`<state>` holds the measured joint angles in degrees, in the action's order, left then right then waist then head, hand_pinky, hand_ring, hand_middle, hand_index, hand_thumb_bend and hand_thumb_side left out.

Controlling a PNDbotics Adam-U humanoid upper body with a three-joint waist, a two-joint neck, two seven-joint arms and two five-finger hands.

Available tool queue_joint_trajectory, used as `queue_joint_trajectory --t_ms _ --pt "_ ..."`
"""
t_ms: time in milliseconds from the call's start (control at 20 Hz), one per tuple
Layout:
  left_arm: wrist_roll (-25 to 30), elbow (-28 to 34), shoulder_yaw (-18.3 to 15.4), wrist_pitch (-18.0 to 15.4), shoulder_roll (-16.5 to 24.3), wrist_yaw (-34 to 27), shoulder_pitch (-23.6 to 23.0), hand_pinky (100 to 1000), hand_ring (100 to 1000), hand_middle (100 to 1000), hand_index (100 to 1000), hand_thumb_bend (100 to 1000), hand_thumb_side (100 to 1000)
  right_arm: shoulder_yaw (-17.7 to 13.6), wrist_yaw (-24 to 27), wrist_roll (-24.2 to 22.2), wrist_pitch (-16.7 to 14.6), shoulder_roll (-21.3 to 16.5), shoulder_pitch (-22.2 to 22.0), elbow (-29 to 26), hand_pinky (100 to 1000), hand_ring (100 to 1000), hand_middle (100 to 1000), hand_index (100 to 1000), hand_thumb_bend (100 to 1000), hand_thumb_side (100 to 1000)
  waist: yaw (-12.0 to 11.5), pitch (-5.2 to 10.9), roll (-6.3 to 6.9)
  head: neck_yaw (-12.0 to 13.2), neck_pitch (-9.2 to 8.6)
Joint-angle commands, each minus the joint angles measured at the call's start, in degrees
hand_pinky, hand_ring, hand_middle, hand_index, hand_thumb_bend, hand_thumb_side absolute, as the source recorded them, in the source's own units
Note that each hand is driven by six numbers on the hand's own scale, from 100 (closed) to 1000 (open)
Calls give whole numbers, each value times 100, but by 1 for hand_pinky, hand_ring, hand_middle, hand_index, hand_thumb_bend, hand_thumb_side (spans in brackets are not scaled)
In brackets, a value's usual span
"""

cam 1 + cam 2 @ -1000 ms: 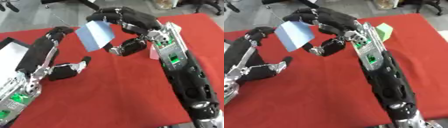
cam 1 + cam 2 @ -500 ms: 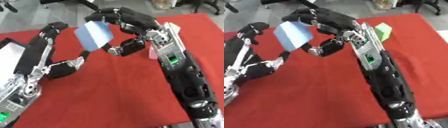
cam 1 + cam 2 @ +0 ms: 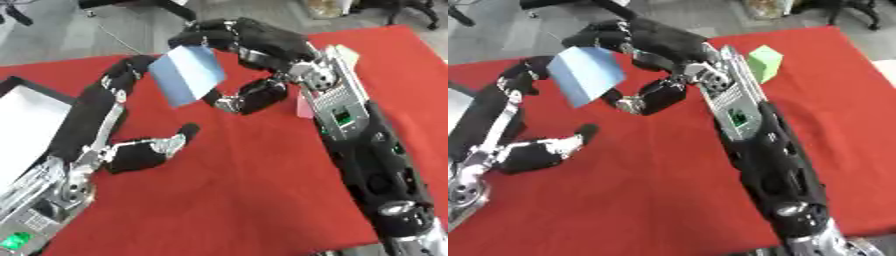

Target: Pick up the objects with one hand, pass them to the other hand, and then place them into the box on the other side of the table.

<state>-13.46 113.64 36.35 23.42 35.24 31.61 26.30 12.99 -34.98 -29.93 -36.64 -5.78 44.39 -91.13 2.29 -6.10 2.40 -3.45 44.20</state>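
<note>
The right hand [image 3: 254, 47] is up over the red tablecloth [image 3: 245, 190], fingers curled over the top edge of a light blue block [image 3: 186, 74] and pinching it there. The block hangs tilted, clear of the cloth, its broad face turned toward the camera. The thumb of that hand [image 3: 254, 97] curls below and to the right of the block; whether it touches the block cannot be told.

The left hand [image 3: 122, 125] reaches in from the lower left. Its fingers stretch up behind and beside the block's left edge, and its thumb [image 3: 171, 142] juts out to the right, low, well under the block. The hand is spread and not closed on anything. Whether its fingers touch the block cannot be told from either view.

At the left edge of the table sits a box [image 3: 26, 125] with a dark rim and a white inside, just beside the left forearm. Over on the far right side of the cloth stands a green block [image 3: 765, 62], partly hidden behind the right wrist. In the left eye view something pink [image 3: 304, 107] shows beside the right forearm; its shape cannot be made out.
</note>
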Motion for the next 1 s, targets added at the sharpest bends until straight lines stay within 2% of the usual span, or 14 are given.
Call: queue_joint_trajectory --t_ms 50,200,250,350,1000 --pt "156 96 17 -304 63 266 122 732 839 885 942 574 579 1 18 -57 -35 25 124 -62 775 683 362 338 100 100 -6 -35 50 -12 -9" --pt "250 96 -54 -505 66 358 89 732 839 885 942 574 579 -2 20 -63 -35 24 126 -63 775 683 362 338 100 100 -9 -36 49 -15 -9" --pt "272 96 -57 -542 70 377 100 748 841 887 948 617 554 -1 20 -65 -35 26 126 -65 773 682 362 338 100 100 -6 -36 52 -16 -9" --pt "285 96 -62 -606 62 489 147 740 838 883 945 605 546 2 20 -70 -37 31 125 -72 772 682 362 338 100 100 -1 -37 56 -23 -9" --pt "-198 96 -182 -91 -24 852 286 724 829 871 927 550 451 4 70 -82 -12 -7 108 -105 769 678 361 333 100 100 -5 -30 51 -42 -9"
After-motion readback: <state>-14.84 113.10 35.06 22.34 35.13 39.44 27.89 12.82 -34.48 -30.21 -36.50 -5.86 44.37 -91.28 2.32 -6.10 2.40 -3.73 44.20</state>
